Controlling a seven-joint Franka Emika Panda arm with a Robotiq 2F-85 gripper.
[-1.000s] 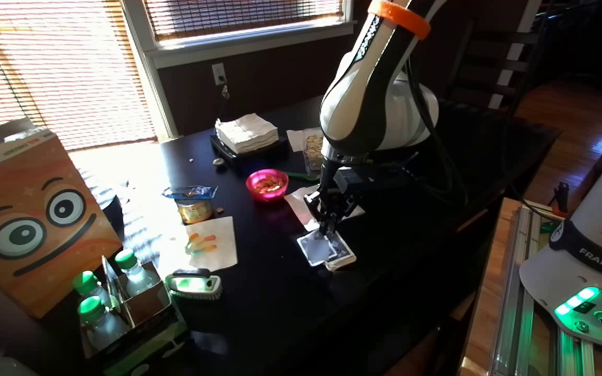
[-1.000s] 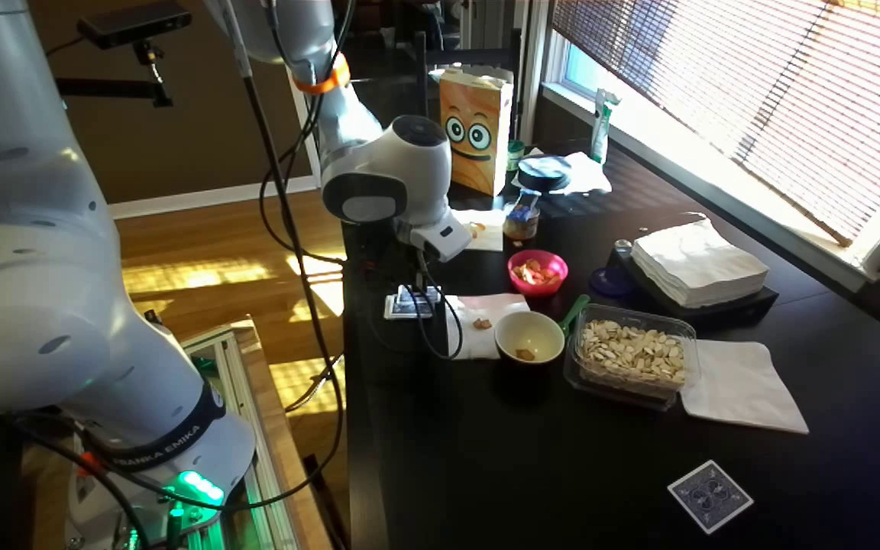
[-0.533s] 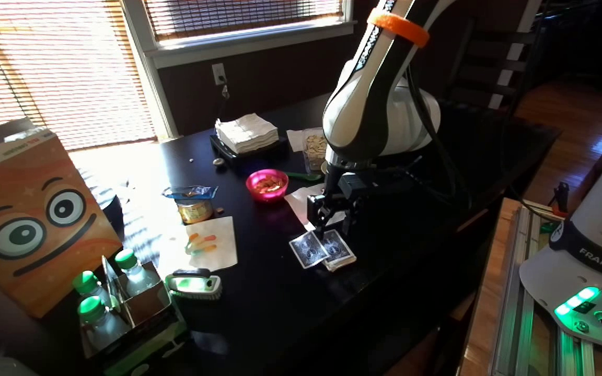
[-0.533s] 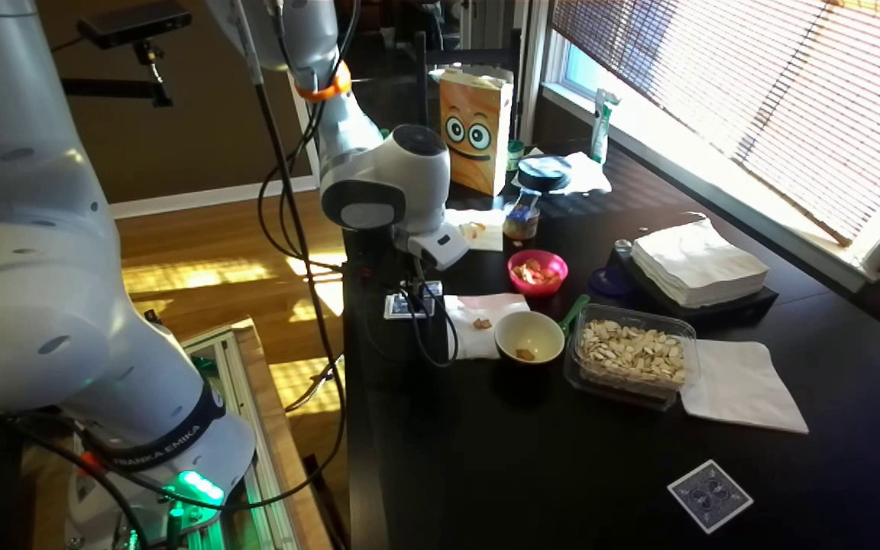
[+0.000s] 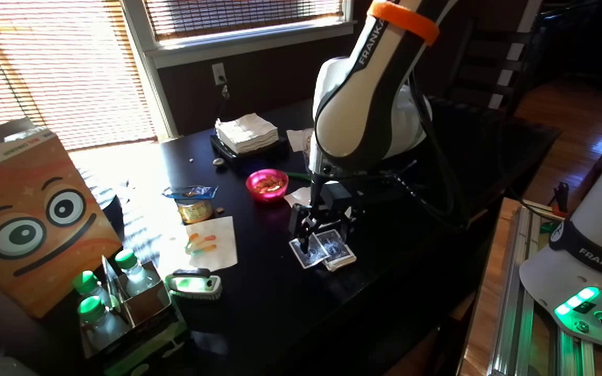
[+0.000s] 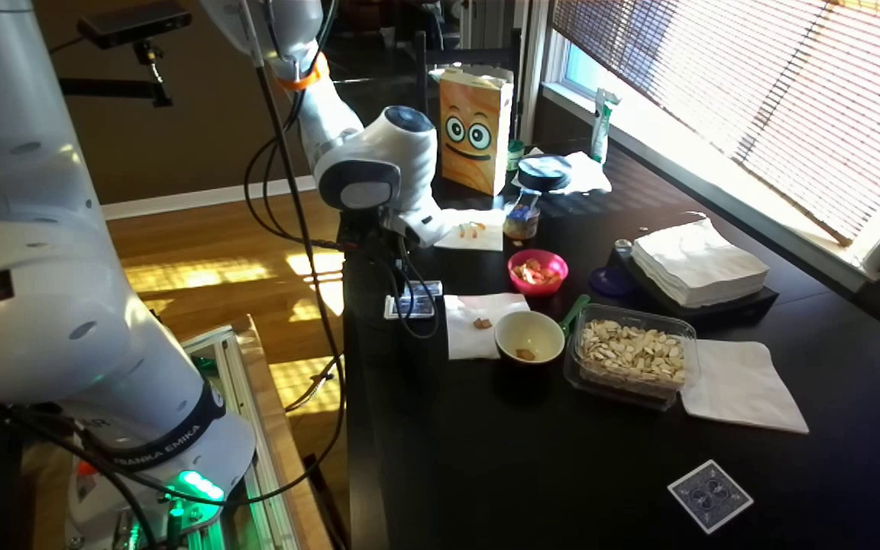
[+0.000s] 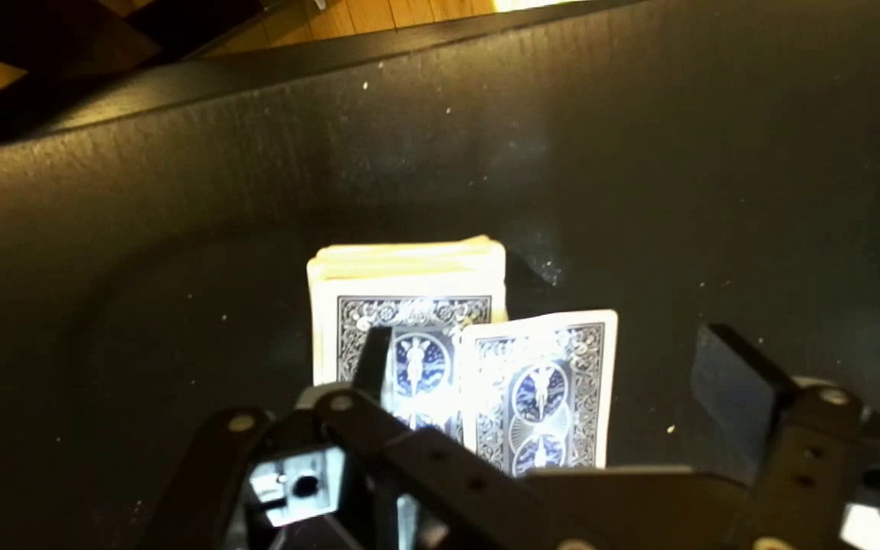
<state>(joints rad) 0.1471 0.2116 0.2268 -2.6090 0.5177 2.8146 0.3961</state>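
A small deck of blue-backed playing cards (image 7: 417, 307) lies face down on the dark table. One card (image 7: 539, 416) leans off its side, overlapping the deck's edge; both also show in the exterior views. My gripper (image 7: 554, 359) stands wide open above them, nothing held between its fingers. In the wrist view one finger (image 7: 373, 363) covers part of the deck, while the opposite one (image 7: 738, 382) is over bare tabletop past the loose card. Whether a fingertip touches a card I cannot tell. Another card (image 6: 710, 496) lies alone far across the table.
A napkin (image 6: 478, 344) and a cream bowl (image 6: 529, 338) sit near the deck, with a pink bowl (image 6: 537, 273) and a clear box of pale flakes (image 6: 631, 359) beyond. A brush (image 5: 194, 284) and a bottle carrier (image 5: 134, 313) stand toward the orange box (image 5: 39, 219).
The gripper has gone from nearly shut at the card to wide open. The top card has slid partly off the deck and now rests there. The arm has shifted a little, with the fingers spread over the cards.
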